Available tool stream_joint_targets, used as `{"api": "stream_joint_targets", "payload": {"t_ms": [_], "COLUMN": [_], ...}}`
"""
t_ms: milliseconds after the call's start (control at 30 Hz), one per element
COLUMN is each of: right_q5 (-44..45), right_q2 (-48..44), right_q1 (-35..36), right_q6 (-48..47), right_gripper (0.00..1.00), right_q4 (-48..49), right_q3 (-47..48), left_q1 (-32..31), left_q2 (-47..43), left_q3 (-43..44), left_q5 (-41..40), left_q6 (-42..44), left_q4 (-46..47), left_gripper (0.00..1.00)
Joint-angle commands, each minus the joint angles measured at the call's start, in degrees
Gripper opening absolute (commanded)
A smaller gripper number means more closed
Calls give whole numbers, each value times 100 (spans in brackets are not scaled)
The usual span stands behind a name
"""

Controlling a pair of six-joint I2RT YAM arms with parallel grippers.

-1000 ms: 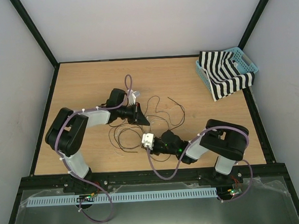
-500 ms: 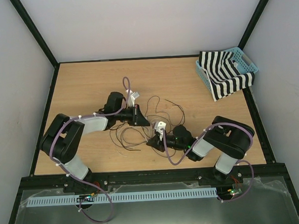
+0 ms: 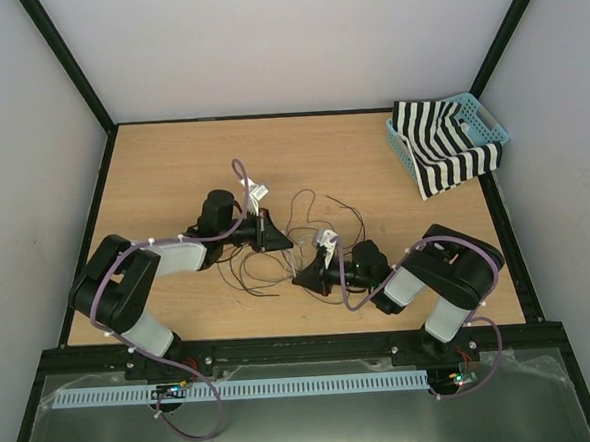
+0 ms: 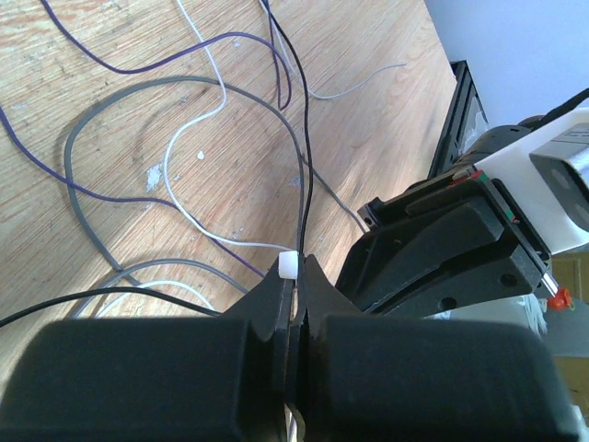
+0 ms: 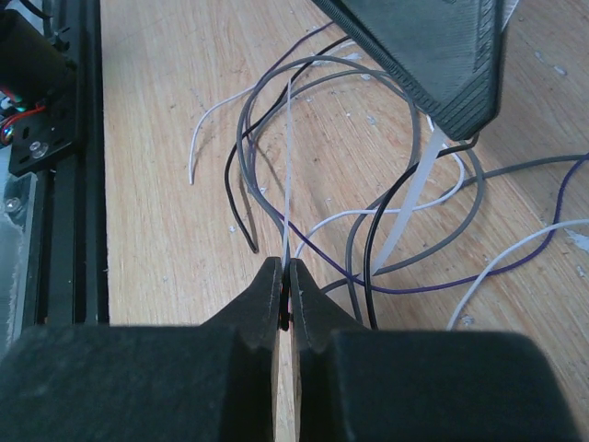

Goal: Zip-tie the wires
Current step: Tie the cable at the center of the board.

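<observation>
Grey metal sheeting (image 3: 317, 420) fronts the rig. Beyond it lies the pale wooden worktop (image 3: 172, 168), where both arms reach low toward the middle. The right fingers (image 5: 272, 284) are clenched on the tail end of the zip tie. It runs taut and straight above the wood, probably to bind the tangle. Just beyond, the left fingers (image 4: 274, 293) are clamped on the head end of the zip tie (image 5: 408, 207). Its whitish strip slants down onto the loose loops with the tail held in the right fingers, placed so, I judge, for feeding around the strands. Those black, grey, purple and white loops sprawl unbundled between the two tips. At far right, well apart, a blue basket (image 3: 487, 121) holds a striped cloth (image 3: 441, 157). Plain pale walls (image 3: 284, 41) and black frame rails (image 3: 64, 55) enclose everything.
</observation>
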Motion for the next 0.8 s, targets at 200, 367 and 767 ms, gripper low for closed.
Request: {"api": "stream_joint_targets", "payload": {"t_ms": [200,367,767], "right_q5": [-519,-642,-856], "right_q2": [-62,-127,-286], "right_q1": [-228,-330,-366], "right_q6": [494,555,753], "right_gripper": [13,13,13], "right_q4": [-474,-611,-480], "right_q3": [219,221,270], "left_q1": [-43,-67,-375], "left_q2": [-342,-350,-629], "left_q3": [-460,-726,-1164], "left_q5": [1,21,-291], "left_q6": [265,363,1212], "left_q4": [1167,1780,2518], "left_gripper": [0,0,0]}}
